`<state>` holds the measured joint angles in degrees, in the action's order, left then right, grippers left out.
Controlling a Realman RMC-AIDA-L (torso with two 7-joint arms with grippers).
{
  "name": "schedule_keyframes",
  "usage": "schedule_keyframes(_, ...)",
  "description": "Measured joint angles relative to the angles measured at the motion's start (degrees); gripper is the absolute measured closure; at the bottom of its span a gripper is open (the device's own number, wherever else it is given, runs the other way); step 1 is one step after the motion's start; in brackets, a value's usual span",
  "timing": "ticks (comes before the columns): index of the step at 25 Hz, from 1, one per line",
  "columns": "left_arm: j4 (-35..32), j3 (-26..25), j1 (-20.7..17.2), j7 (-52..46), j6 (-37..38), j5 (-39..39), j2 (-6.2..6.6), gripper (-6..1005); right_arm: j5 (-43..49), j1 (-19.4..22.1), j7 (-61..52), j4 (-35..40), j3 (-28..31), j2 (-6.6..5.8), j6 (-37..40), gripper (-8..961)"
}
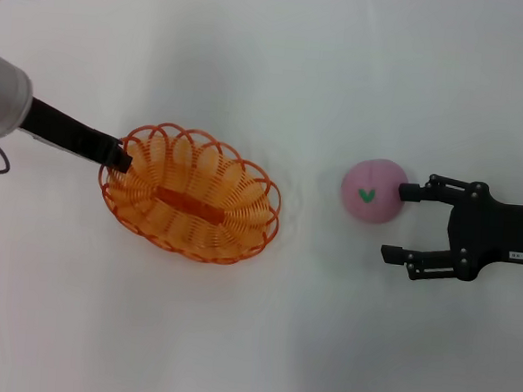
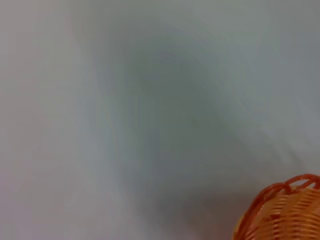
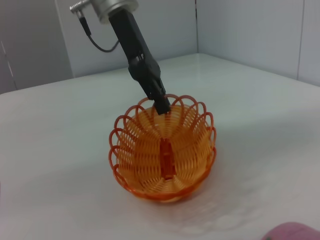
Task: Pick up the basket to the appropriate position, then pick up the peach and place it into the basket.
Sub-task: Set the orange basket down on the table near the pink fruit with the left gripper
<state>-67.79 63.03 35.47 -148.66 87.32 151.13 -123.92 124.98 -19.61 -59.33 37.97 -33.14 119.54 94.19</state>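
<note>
Right now the right claw (image 1: 398,222) is wide open, holding nothing, its upper finger tip above the peach's edge on that side, lower finger clear of it. Peach sits on the white surface (image 1: 323,344), pink with a green leaf mark, well apart from the basket (image 1: 191,194). Left claw (image 1: 118,155) is pinched shut on the basket's looped rim at its left end. Basket is orange, oval, nothing inside.

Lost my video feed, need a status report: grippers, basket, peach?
Left gripper on orange wire basket rim. Right gripper open, beside pink round peach, one finger above its edge. Nothing between peach and basket.
</note>
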Motion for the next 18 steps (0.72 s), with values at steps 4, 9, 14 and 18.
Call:
schedule_keyframes(4,0.1,-3.6,0.5,-1.4,3.3,-1.1,0.04,915,0.0,0.0,0.0,0.0,0.0,-0.01,0.2,8)
schedule_keyframes(9,0.3,-7.3,0.0,-3.9,6.1,-4.1,0.02,924,0.0,-0.1,-0.6,0.0,-0.1,0.00,0.4,8)
schedule_keyframes(14,0.4,-9.4,-1.1,-6.0,6.8,-5.9,0.00,925,0.0,-0.3,-0.8,0.0,-0.2,-0.01,0.4,8)
schedule_keyframes(18,1.0,-9.7,-2.2,-7.5,6.9,-6.5,-0.16,925,0.0,-0.5,-0.8,0.0,-0.2,-0.01,0.4,7)
